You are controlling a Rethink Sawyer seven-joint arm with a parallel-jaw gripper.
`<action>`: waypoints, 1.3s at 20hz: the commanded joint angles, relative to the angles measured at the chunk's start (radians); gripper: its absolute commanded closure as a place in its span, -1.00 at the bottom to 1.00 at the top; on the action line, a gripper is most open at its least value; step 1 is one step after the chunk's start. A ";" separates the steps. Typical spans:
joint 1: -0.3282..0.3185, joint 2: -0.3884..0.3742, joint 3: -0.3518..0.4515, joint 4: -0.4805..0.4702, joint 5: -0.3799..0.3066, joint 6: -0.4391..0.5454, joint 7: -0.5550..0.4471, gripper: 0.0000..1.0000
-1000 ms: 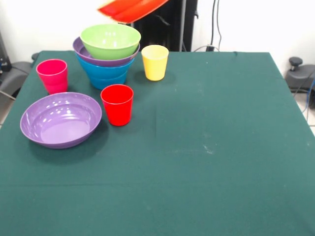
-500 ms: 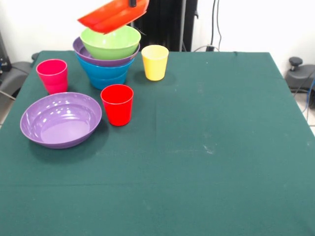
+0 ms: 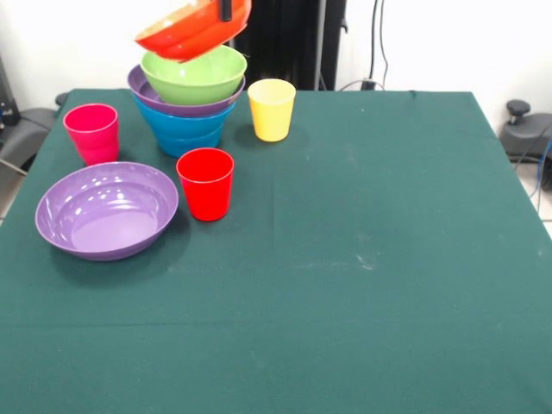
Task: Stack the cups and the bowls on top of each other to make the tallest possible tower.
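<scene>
Orange bowl tilted above tower, rim gripped by hand

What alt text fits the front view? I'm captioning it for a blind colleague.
An orange bowl, tilted and held at its rim by the robot's gripper, hangs just above a tower of nested green, purple and blue bowls on a green-clothed table. Nearby stand a yellow cup, a pink cup and a red cup, beside a loose purple bowl.
</scene>
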 commanded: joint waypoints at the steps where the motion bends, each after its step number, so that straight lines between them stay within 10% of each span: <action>1: -0.030 0.043 0.121 0.099 -0.107 -0.061 -0.211 1.00; 15: -0.117 0.047 0.170 0.118 -0.214 -0.105 -0.184 1.00; 16: -0.125 0.047 0.179 0.117 -0.227 -0.104 -0.185 -1.00; 26: -0.123 0.040 0.186 0.110 -0.260 -0.106 -0.133 -1.00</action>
